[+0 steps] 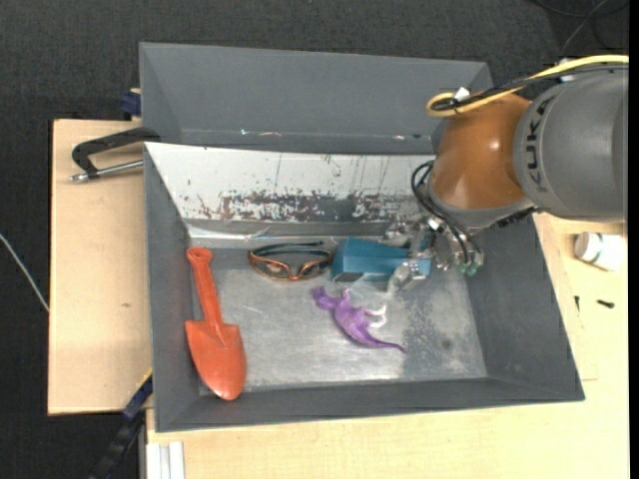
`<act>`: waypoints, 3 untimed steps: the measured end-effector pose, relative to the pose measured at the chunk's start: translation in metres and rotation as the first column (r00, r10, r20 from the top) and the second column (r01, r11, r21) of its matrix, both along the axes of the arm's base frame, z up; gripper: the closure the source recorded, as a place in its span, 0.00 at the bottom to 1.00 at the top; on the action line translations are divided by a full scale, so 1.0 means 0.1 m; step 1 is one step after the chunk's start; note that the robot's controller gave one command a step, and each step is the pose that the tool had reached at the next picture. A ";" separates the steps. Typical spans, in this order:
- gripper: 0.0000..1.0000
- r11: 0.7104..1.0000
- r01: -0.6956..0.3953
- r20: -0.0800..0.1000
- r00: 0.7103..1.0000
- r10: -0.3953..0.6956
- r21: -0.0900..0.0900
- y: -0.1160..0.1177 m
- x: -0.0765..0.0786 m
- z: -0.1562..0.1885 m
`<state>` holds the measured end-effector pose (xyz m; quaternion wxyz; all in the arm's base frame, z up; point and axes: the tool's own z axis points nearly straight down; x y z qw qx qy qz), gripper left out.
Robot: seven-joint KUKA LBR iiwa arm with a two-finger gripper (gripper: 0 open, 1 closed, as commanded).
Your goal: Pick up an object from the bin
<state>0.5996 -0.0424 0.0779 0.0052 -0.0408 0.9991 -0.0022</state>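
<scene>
One teal block [361,259] lies on the floor of the grey bin [300,183], close to its back wall. The claw [411,264] sits at the block's right end; I cannot tell whether it is apart, together or clamped on the block. Just below the block lies a purple toy dinosaur [356,319]. Brown-rimmed goggles [290,261] lie just left of the block, and an orange toy shovel [213,332] well left of it.
</scene>
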 end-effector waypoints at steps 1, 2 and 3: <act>1.00 1.000 0.000 0.000 1.000 0.000 0.000 0.00 0.00 0.00; 1.00 1.000 0.004 -0.017 1.000 -0.003 0.005 0.03 -0.06 0.35; 1.00 1.000 -0.027 -0.009 1.000 0.027 0.004 0.03 -0.10 0.72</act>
